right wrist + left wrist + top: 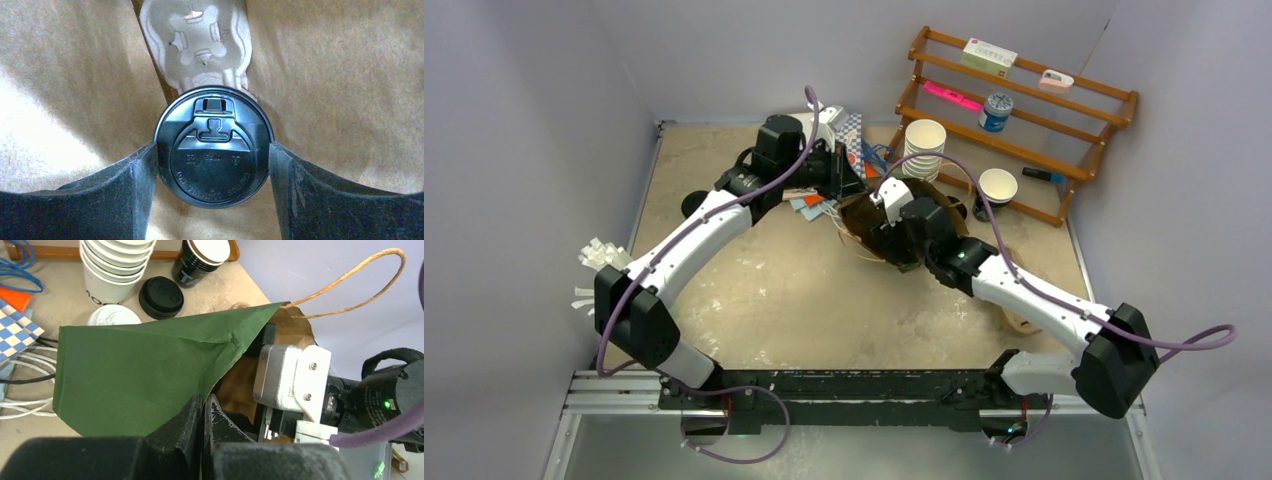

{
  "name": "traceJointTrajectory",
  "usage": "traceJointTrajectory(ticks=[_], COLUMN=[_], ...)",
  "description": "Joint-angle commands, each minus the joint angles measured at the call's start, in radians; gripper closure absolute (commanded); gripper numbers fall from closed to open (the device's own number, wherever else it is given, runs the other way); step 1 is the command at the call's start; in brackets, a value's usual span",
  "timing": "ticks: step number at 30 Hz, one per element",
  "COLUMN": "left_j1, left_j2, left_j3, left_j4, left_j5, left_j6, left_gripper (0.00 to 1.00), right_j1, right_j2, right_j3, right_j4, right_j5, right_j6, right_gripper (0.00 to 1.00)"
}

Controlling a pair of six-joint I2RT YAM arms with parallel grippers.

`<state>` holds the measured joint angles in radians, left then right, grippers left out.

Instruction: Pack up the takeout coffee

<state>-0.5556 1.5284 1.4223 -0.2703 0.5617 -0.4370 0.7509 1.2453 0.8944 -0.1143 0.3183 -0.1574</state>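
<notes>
Black fingers [100,200] of right jaws pressed against both sides of dark-lidded coffee [214,150], gripping it wide, lid facing the camera. Coffee down inside bag [70,75], brown paper walls on either side of the jaws. Just beyond coffee, past the fingertips, pale pulp carrier [200,40] deeper in the bag, its near edge touching or tucked under the lid's rim; cannot tell which.

Left jaws closed tight, pinching the bag's rim, green outside, brown inside. Green flap spreading up and left from the pinch, twine handle [350,280] looping up and right of it. Right wrist [280,375], with its silver block, reaching into the bag mouth just right of left jaws.

Beyond left jaws, on table [65,305] past the green flap: white lid [114,316], black lid [161,297] just beside it, stack of white cups [115,265] behind both, dark cup [202,260] with pale rim right of the stack. Left of the flap, cables [20,405] and checked paper [15,335].

From above, both jaws meeting at the bag mid-table, wooden rack [1024,110] well beyond right jaws in the far corner.
</notes>
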Motion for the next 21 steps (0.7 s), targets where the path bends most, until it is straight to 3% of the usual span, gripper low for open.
traceJointTrajectory(ticks=[1, 6, 15, 21], left_j1=[0.008, 0.008, 0.017, 0.032], left_j2=[0.025, 0.055, 0.099, 0.064], left_j3=[0.079, 0.107, 0.195, 0.159], left_j4=[-0.041, -0.074, -0.208, -0.228], left_j5=[-0.018, -0.037, 0.001, 0.047], left_j6=[-0.027, -0.031, -0.096, -0.146], left_gripper=[1.00, 1.00, 1.00, 1.00], right_j1=[-0.012, -0.013, -0.013, -0.013], right_j2=[0.049, 0.069, 0.105, 0.098], right_j3=[0.037, 0.073, 0.230, 0.288], right_j4=[-0.096, -0.152, -0.409, -0.519], right_j5=[-0.097, -0.162, -0.316, -0.381], right_j6=[0.035, 0.067, 0.139, 0.150], right_gripper=[0.66, 0.66, 0.67, 0.69])
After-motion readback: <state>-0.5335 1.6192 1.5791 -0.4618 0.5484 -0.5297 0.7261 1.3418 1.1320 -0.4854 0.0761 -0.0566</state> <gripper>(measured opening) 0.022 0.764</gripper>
